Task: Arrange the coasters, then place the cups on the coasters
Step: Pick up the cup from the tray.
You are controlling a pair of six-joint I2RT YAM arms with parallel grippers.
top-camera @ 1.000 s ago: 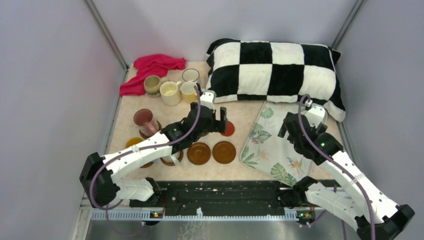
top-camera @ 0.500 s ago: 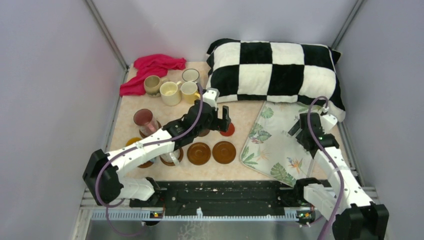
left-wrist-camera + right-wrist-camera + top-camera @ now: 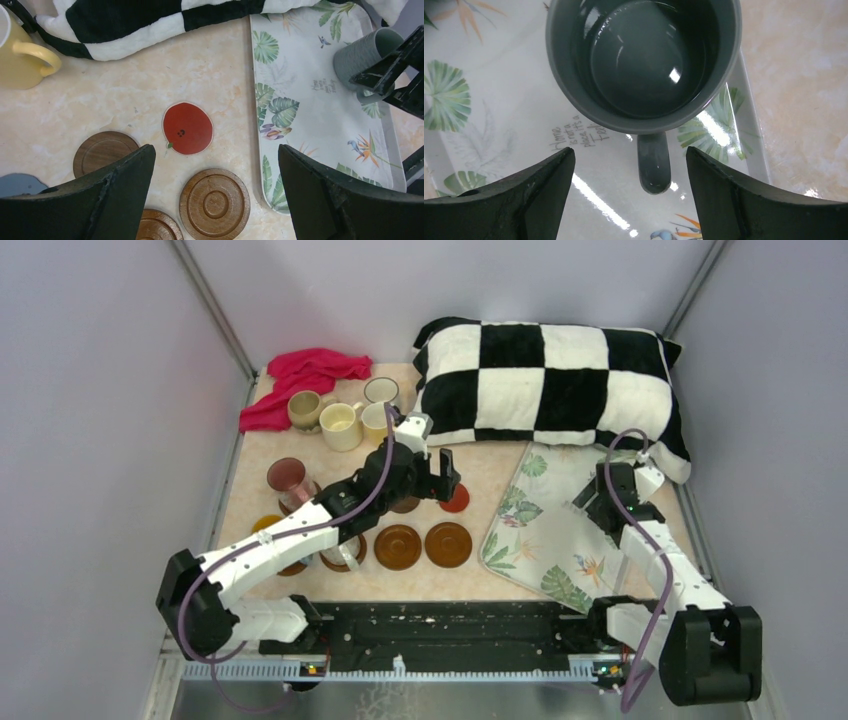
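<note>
The left arm (image 3: 285, 540) stretches from its base at the near left diagonally toward the middle of the marbled table (image 3: 100, 105). The left gripper (image 3: 216, 150) hangs over the red apple-shaped coaster (image 3: 187, 128), its jaws spread wide with nothing between them. Beside that coaster lie round wooden coasters (image 3: 215, 204) with turned rings, flat on the table. A blue-grey coaster (image 3: 15, 184) shows at the left edge of the left wrist view. The right arm (image 3: 665, 565) is folded steeply up from its base at the near right, with its wrist bent down over the leaf-print tray (image 3: 499, 115). The right gripper (image 3: 630, 150) is parted, with one finger on either side of the handle of the grey mug (image 3: 644, 55). There is a gap on both sides, so it grips nothing. That mug stands upright on the tray near its right rim. Script on the tray reads "Home is not a place it's a Feel", and the rest is hidden by the handle. The other mugs (image 3: 340, 425), cream and yellow, are grouped at the far left beside a red cloth (image 3: 305, 375). A pink tumbler (image 3: 288, 478) stands nearer on the left. A black-and-white checked pillow (image 3: 550, 380) lies along the back, touching the tray's far end.
</note>
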